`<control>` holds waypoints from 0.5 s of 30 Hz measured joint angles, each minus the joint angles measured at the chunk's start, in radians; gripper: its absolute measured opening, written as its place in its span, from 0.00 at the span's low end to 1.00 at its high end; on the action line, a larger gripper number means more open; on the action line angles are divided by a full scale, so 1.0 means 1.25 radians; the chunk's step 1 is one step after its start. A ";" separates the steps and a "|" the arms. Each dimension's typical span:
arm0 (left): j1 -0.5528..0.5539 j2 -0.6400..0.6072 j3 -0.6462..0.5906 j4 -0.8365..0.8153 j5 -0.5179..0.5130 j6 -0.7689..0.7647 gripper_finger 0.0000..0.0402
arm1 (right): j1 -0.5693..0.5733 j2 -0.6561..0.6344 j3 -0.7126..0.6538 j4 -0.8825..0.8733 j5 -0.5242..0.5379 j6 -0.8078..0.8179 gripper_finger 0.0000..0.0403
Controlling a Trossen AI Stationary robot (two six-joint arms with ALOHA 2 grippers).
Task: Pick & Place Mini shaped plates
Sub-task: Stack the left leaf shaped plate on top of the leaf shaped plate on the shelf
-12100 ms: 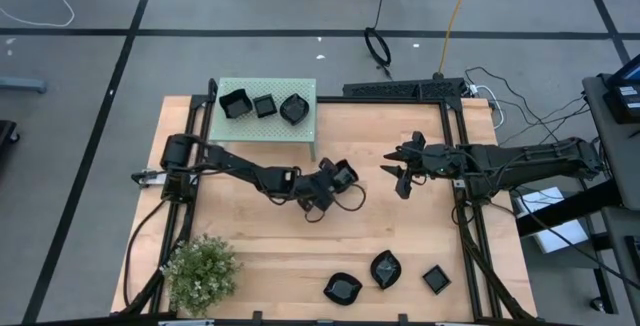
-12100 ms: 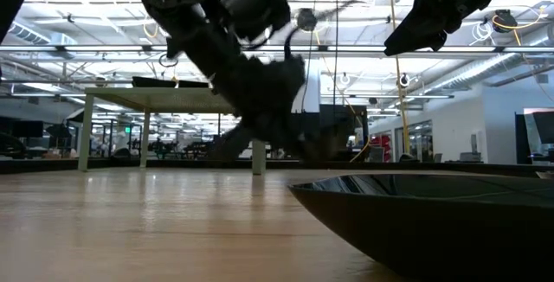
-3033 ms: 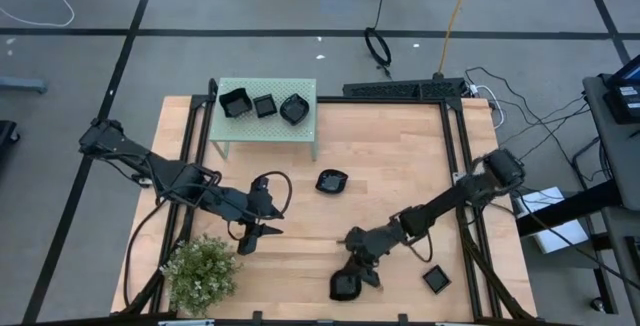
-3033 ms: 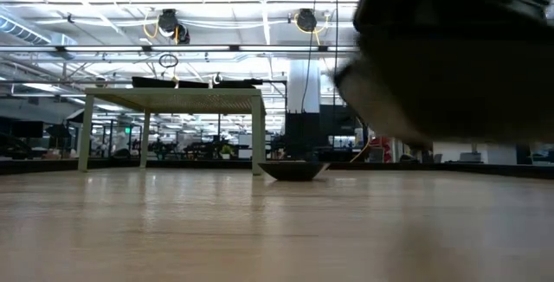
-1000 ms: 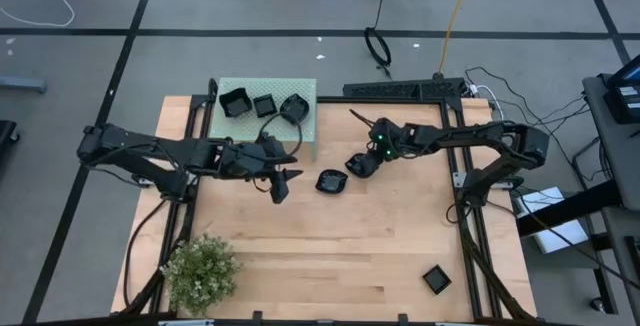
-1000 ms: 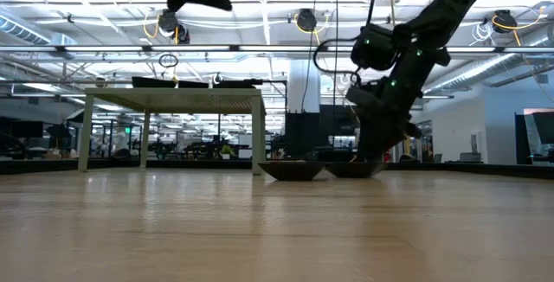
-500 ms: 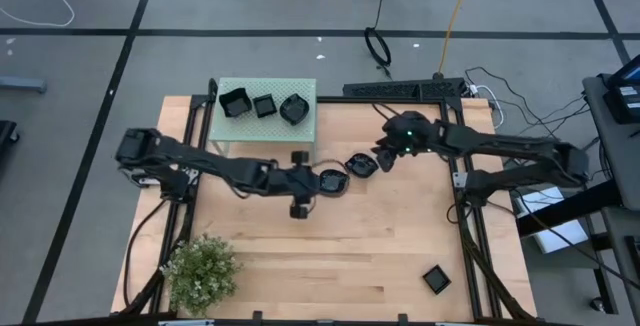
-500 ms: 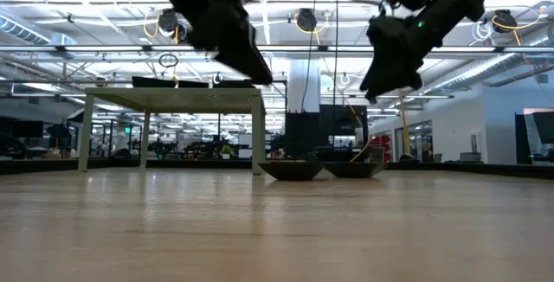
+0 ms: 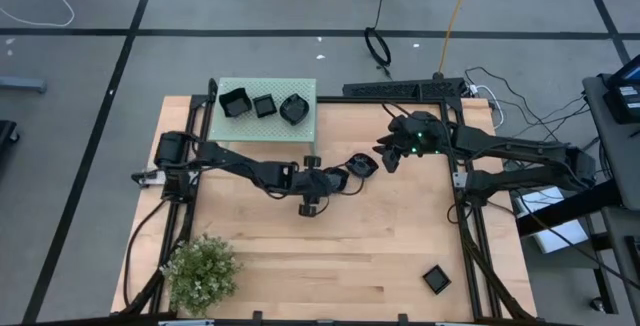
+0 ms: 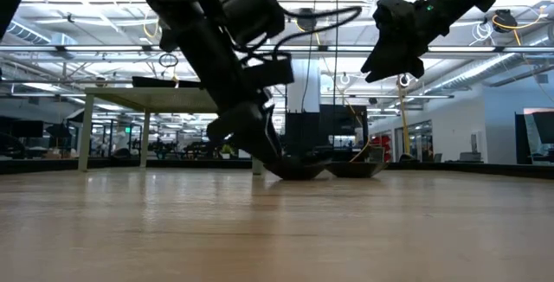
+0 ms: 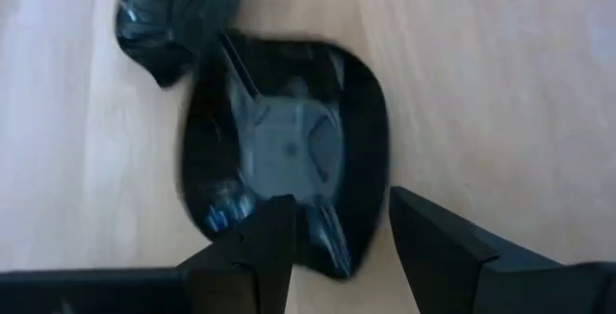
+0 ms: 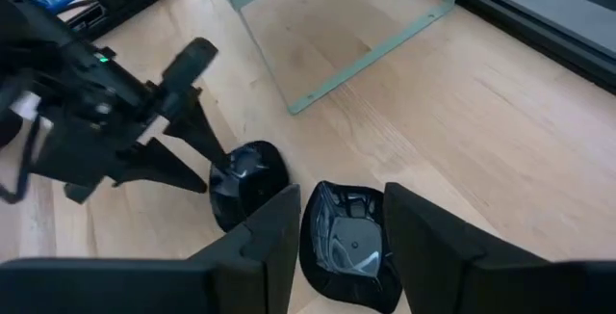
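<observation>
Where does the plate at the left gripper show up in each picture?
High: plate at table centre.
Low: mid-picture, on the wood.
Left wrist: the nearer plate, just ahead of the left gripper.
Right wrist: the farther of two plates.
Shared landmark: the second plate beside it.

Dark jointed arms, green status light

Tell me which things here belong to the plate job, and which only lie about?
Job: green stand and the plates on it; two plates mid-table; square plate near the front edge; left gripper; right gripper.
Lying about: plant.
</observation>
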 joint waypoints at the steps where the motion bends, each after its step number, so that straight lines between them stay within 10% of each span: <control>1: 0.004 0.007 0.000 0.000 0.002 -0.002 0.43 | 0.000 0.000 0.000 0.000 0.000 0.001 0.35; 15: 0.016 0.036 0.000 0.024 0.009 -0.004 0.43 | 0.000 0.000 0.000 -0.001 0.002 0.001 0.35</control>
